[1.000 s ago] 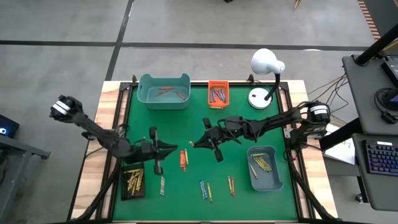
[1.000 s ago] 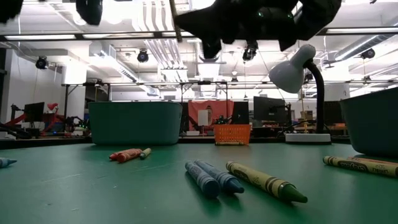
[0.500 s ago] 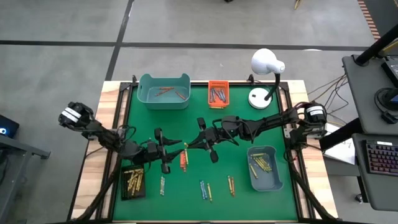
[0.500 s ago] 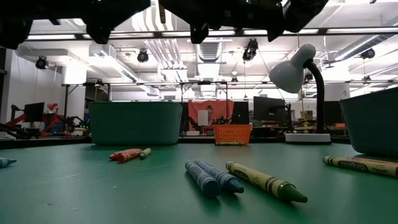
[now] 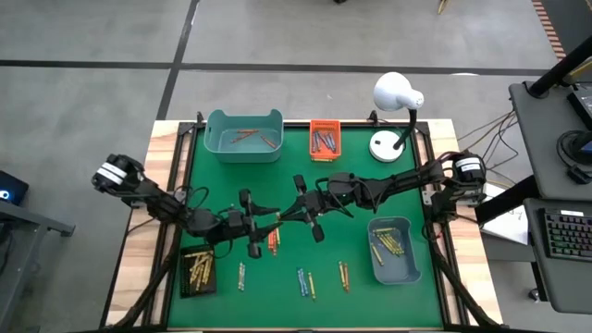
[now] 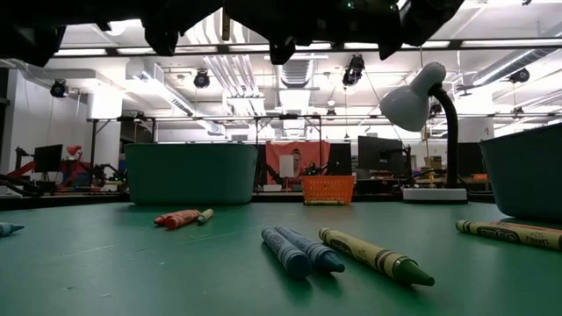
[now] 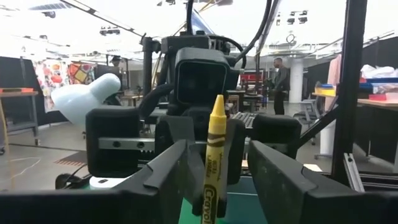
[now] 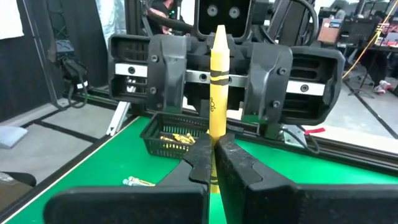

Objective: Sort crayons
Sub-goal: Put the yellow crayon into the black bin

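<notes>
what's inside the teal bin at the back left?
The teal bin holds a few orange-red crayons lying loose on its floor in the high view. The low view shows only its outer wall, so nothing more can be confirmed.

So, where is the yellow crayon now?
The yellow crayon is pinched upright in the right hand, above the table's middle, between the open fingers of the left hand.
</notes>
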You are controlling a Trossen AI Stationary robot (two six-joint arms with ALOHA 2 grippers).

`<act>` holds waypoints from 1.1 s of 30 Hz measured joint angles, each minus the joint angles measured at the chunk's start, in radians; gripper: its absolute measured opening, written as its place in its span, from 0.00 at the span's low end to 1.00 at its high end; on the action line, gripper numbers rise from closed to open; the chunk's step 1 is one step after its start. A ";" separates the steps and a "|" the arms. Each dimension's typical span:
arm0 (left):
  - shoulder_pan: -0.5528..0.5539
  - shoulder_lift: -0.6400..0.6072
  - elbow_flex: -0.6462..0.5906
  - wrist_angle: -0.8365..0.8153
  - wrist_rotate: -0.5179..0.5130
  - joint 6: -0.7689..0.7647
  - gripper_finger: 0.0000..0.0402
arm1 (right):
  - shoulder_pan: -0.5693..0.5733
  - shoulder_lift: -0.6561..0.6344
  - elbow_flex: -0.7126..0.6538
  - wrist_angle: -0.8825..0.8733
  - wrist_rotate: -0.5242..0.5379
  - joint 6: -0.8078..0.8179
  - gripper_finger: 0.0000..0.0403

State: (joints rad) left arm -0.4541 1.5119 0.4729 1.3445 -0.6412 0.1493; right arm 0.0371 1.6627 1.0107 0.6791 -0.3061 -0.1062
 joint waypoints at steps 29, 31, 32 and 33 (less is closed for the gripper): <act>-0.148 -0.264 0.116 -0.737 -0.161 -0.478 0.01 | -0.030 -0.105 -0.001 -0.262 0.086 0.078 0.44; -0.163 -0.331 0.212 -1.156 -0.128 -0.759 0.01 | -0.030 -0.107 -0.001 -0.263 0.100 0.069 0.45; -0.168 -0.351 0.274 -1.387 -0.088 -0.925 0.01 | -0.030 -0.107 -0.001 -0.264 0.101 0.069 0.46; -0.171 -0.361 0.341 -1.621 -0.038 -1.100 0.01 | -0.030 -0.107 -0.001 -0.266 0.101 0.069 0.46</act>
State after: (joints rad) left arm -0.6253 1.1505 0.8143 -0.2768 -0.6789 -0.9503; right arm 0.0074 1.5558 1.0100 0.4135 -0.2053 -0.0376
